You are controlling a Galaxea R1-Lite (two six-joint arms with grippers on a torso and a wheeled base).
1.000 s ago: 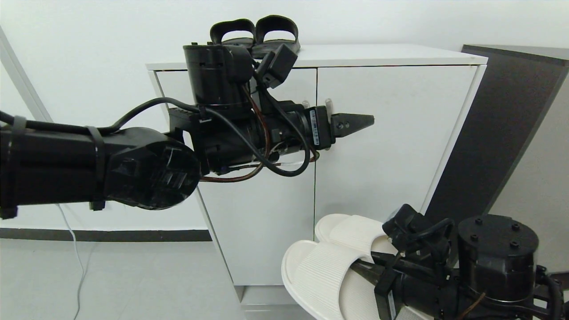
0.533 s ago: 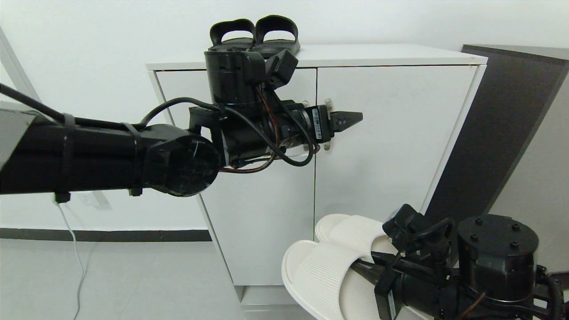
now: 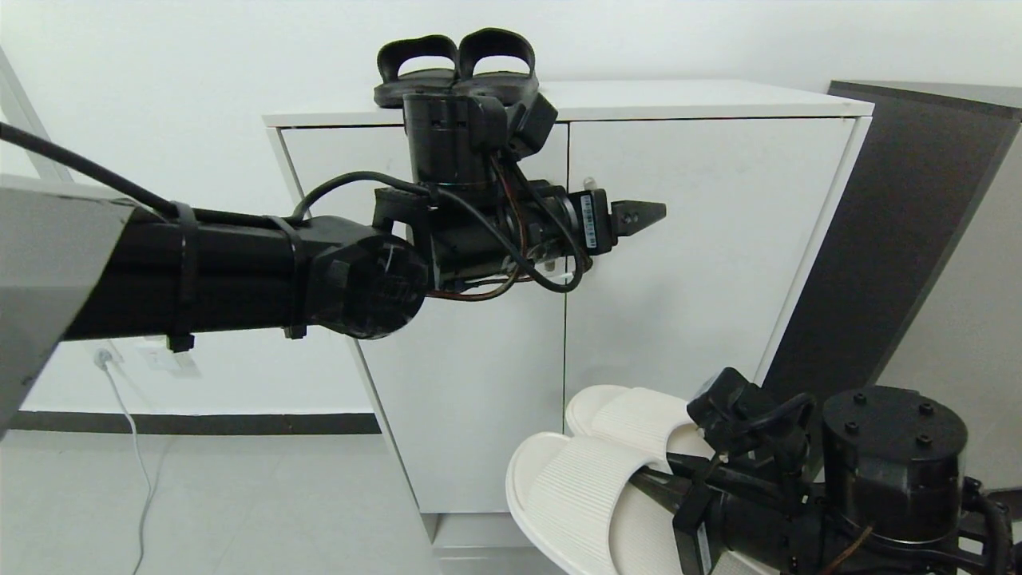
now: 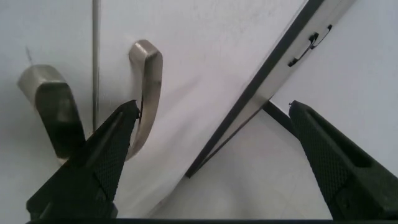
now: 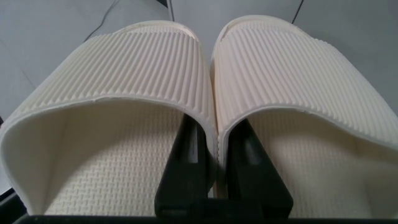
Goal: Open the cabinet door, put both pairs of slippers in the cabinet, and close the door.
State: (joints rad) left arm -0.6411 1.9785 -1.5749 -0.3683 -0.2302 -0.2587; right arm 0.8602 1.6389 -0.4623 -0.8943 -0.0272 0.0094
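**Lining up on the door handle**

Looks to be the opening step, with the cabinet shut on both doors. Spread wide at the left pincer, one finger just beside the right door's handle, not yet around it. Clamped at the right pincer on the white slippers, low before the cabinet. Black slippers up on top. Next, probably: bracket the handle, close, pull outward.

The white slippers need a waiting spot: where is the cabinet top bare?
The flat white cabinet top is bare from the black rubber slippers to its right edge. Crowded: the door seam, where the left gripper sits by the metal handles.
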